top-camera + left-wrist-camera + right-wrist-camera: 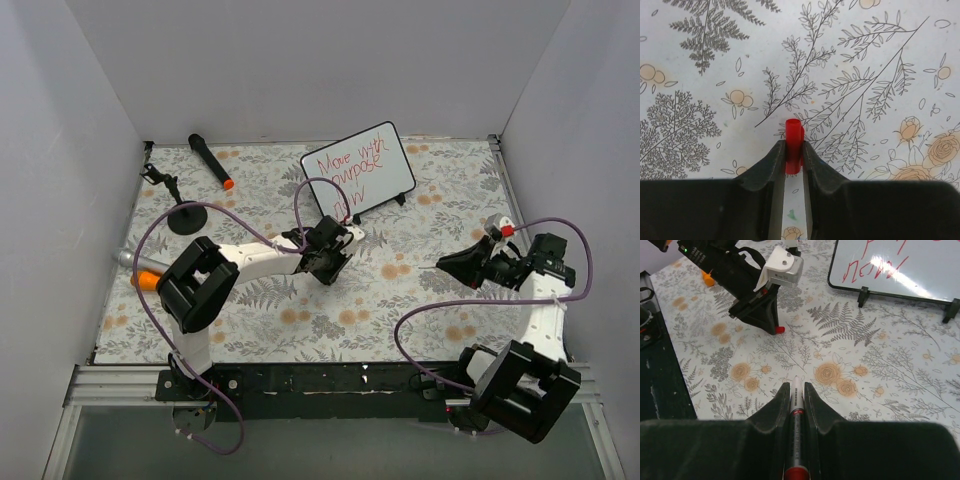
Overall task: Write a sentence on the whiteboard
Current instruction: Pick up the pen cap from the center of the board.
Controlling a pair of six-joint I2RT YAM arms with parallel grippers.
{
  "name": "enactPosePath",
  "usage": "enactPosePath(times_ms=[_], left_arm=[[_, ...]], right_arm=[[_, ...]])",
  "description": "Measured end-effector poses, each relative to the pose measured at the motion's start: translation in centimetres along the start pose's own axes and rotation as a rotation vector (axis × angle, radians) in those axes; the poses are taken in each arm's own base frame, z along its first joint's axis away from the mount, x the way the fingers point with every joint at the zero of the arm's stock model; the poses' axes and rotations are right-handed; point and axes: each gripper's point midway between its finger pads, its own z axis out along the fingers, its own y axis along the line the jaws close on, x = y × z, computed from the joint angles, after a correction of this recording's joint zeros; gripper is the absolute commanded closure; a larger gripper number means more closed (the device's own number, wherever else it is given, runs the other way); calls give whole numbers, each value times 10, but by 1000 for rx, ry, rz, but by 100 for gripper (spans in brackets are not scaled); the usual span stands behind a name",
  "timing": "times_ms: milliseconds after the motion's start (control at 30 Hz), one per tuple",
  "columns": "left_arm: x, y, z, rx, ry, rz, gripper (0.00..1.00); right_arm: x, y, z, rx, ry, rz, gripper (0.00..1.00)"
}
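Observation:
The whiteboard (360, 168) stands tilted on its black feet at the back middle of the table. It carries the sentence (345, 170) in red lettering, beginning "Move with". Its lower edge with red letters also shows in the right wrist view (900, 270). My left gripper (329, 268) points down at the mat just in front of the board and is shut on a red marker cap (793, 142), which also shows in the right wrist view (780, 330). My right gripper (447, 265) is shut on a white marker with a red end (796, 410), held lengthwise between the fingers, right of centre.
A black marker with an orange tip (211, 161) lies at the back left. A black round-based stand (186, 215) sits at the left, with an orange object (146, 280) near the left arm. White walls close in three sides. Purple cables loop over both arms.

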Motion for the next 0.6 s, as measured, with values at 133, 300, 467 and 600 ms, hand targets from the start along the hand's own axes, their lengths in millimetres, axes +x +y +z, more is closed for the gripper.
enactPosePath(times_ms=[133, 300, 467, 600], left_arm=[[-7, -6, 2, 46, -36, 49, 100], [-14, -14, 2, 94, -66, 89, 100], [-17, -21, 2, 140, -82, 110, 100], [-24, -28, -4, 174, -111, 124, 100]], right_arm=[[3, 6, 14, -94, 29, 55, 99], [5, 10, 31, -202, 68, 119, 99], [10, 7, 46, -279, 105, 197, 99], [15, 8, 56, -335, 133, 245, 99]])
